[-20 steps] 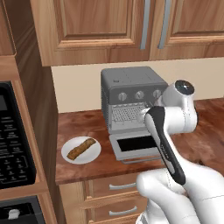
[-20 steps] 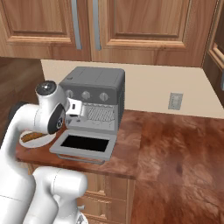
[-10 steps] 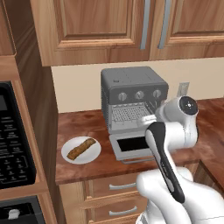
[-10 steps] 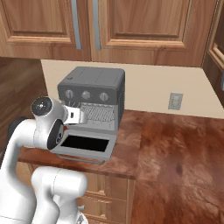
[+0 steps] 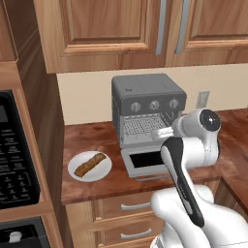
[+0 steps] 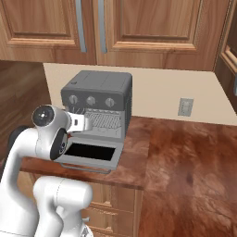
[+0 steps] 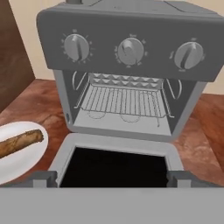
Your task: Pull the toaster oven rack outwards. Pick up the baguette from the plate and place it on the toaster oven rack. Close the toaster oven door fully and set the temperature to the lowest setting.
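Wooden cabinets hang above a reddish-brown surface where the toaster oven stands against the wall. Its door lies folded down flat, leaving the cavity open so the rack can be reached; the rack sits well inside, not yet drawn out. The gripper hovers in front of the opening with its jaws spread wide and empty, facing the rack's front edge, apparently lined up for a pull. Just to the left, the baguette rests diagonally on the white plate, near enough for a short carry once the rack is out.
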### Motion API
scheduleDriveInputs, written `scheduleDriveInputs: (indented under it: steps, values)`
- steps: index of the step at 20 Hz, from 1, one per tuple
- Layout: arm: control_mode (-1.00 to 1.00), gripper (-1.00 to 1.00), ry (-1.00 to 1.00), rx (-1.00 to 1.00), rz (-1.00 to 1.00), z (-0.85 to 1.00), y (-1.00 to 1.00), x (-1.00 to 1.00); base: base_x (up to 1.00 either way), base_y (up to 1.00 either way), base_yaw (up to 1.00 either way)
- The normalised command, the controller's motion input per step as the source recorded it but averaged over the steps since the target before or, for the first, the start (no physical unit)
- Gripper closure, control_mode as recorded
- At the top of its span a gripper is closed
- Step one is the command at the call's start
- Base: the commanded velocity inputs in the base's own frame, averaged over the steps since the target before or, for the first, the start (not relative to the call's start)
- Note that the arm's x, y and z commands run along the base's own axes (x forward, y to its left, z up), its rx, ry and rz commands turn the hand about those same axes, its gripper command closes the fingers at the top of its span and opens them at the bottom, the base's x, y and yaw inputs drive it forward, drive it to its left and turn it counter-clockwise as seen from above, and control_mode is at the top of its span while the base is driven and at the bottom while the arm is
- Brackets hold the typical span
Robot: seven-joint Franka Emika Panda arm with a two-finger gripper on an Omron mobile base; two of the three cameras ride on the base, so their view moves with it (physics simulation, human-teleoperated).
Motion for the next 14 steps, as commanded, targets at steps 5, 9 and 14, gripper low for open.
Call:
scheduleDriveInputs:
  steps: [5, 9, 14]
  values:
    - [-1.00, -1.00, -0.02, 0.00, 0.00, 0.00, 0.00, 0.17, 0.00, 0.00, 0.00]
    - [-1.00, -1.00, 0.00, 0.00, 0.00, 0.00, 0.00, 0.37, 0.00, 0.00, 0.00]
    - [-1.00, -1.00, 0.00, 0.00, 0.00, -0.07, 0.00, 0.46, 0.00, 0.00, 0.00]
